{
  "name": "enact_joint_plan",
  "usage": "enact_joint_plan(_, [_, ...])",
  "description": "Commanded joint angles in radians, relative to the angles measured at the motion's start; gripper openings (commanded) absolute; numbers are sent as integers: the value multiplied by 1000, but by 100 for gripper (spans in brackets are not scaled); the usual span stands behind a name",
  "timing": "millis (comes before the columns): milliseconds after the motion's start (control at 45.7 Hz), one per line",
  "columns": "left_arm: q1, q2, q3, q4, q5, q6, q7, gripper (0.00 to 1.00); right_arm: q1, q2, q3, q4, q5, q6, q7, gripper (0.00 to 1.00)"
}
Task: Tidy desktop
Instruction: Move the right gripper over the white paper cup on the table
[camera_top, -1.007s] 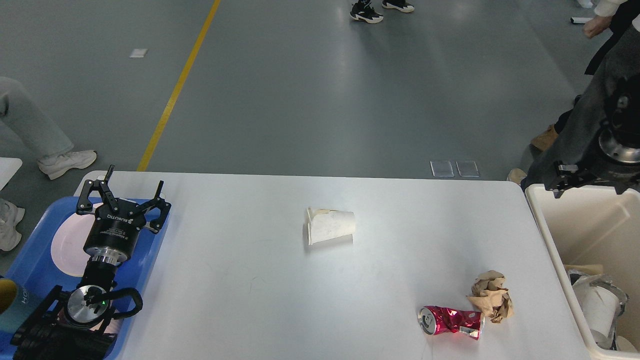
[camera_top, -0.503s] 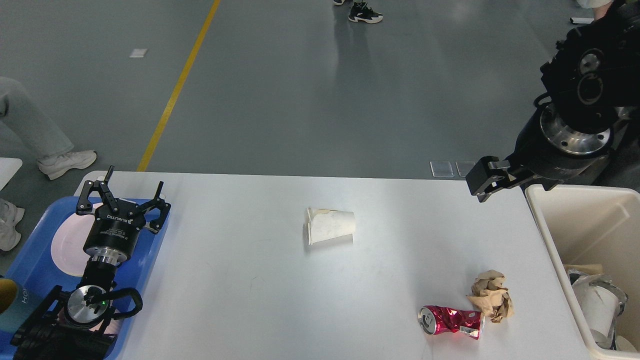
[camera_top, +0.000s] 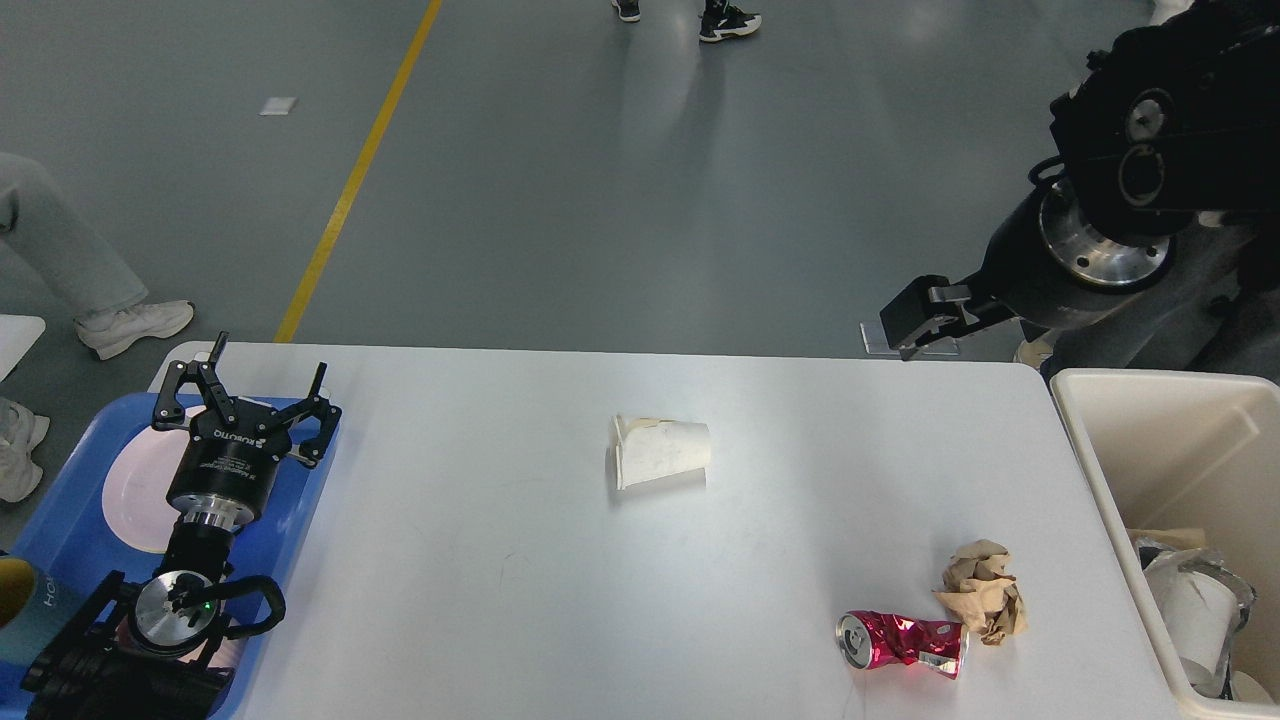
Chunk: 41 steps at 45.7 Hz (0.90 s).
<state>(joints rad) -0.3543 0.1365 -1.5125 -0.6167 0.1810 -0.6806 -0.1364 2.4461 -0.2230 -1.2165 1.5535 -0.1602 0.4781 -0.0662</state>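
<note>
Looking thru the head view, you've got the left gripper (camera_top: 245, 385) spread wide, empty, over the blue tray (camera_top: 70, 530). The desktop (camera_top: 500, 600) runs off to its right. Right gripper (camera_top: 915, 320) hangs past the far edge; can't tell its fingers apart.

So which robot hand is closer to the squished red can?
Right. The right gripper hangs above the table's far edge, beyond the red can. The left gripper is far across, over the blue tray.

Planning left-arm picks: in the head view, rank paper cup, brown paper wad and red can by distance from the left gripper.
1. Crushed white paper cup, mid-desktop, nearest the left gripper.
2. Crumpled red metal can, near right.
3. Crumpled brown paper wad, just right of the can.
</note>
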Motion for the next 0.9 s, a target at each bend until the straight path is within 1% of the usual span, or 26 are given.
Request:
enact_joint_plan(0, [0, 0, 0, 0, 0, -1, 0, 96, -85, 22, 54, -148, -48, -6, 8, 100])
enact_joint_plan(109, [0, 0, 0, 0, 0, -2, 0, 96, -228, 56, 155, -291, -244, -7, 19, 100])
enact_joint_plan(241, [0, 0, 0, 0, 0, -2, 1, 96, -427, 146, 265, -472, -476, -13, 71, 100])
enact_joint_plan(372, [0, 0, 0, 0, 0, -2, 0, 96, -585, 298, 281, -660, -587, -44, 160, 100])
enact_joint_plan(481, [0, 0, 0, 0, 0, -4, 1, 96, -745, 378, 276, -834, -663, -128, 212, 100])
enact_joint_plan(525, [0, 0, 0, 0, 0, -4, 0, 96, -821, 411, 273, -921, -709, -171, 241, 100])
enact_joint_plan(569, [0, 0, 0, 0, 0, -4, 1, 96, -902, 425, 275, -998, -761, -208, 288, 100])
enact_joint_plan(613, [0, 0, 0, 0, 0, -4, 1, 96, -959, 427, 276, -1046, -801, -239, 353, 100])
enact_joint_plan(678, [0, -2, 0, 0, 0, -4, 1, 96, -1013, 427, 276, -1052, -837, -300, 451, 100])
enact_joint_plan(700, [0, 0, 0, 0, 0, -4, 1, 96, -1022, 427, 278, -1050, -844, -321, 466, 100])
enact_joint_plan(766, [0, -2, 0, 0, 0, -4, 1, 96, -1071, 427, 266, -1060, -852, -375, 494, 100])
enact_joint_plan(875, [0, -2, 0, 0, 0, -4, 1, 96, -1133, 421, 235, -1096, -904, -456, 505, 100])
